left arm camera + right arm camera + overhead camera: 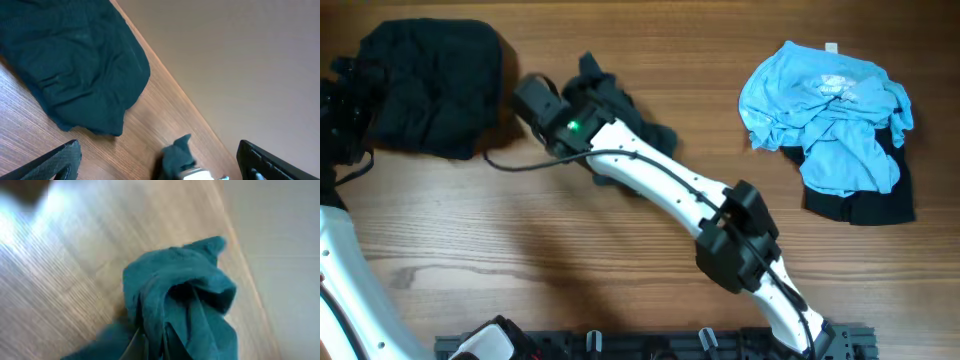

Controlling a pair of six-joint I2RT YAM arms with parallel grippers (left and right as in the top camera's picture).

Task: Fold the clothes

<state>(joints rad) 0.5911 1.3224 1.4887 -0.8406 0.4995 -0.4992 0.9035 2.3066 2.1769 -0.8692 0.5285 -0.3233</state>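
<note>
Bunched teal cloth fills the right wrist view: the crumpled teal garment [175, 295] rises in a peak from the right gripper [152, 342]. Its fingers sit close together at the bottom of the frame with a fold of fabric gathered between them, so you appear to be holding it. In the overhead view this garment lies upper centre on the wooden table [520, 230], partly under your right arm.

Your left gripper [157, 150] is spread wide and holds nothing. It sits at the far left of the overhead view, beside the dark teal bundle [430, 85] in the upper left corner. At the upper right, well apart from both, a light blue shirt [825, 110] is heaped on a black garment [865, 205].

Expect the teal piece to be light and entirely limp. It looks like soft knit that will sag, bunch and drag along the wood rather than hold any shape. A pinch in the middle of the wad, as you seem to have now, will probably only lift a lump. Look for a hem or corner instead, and take a second corner with the free left gripper so the cloth can be spread flat before any fold. The edges are buried in the crumple, so I cannot tell which part is a corner.
</note>
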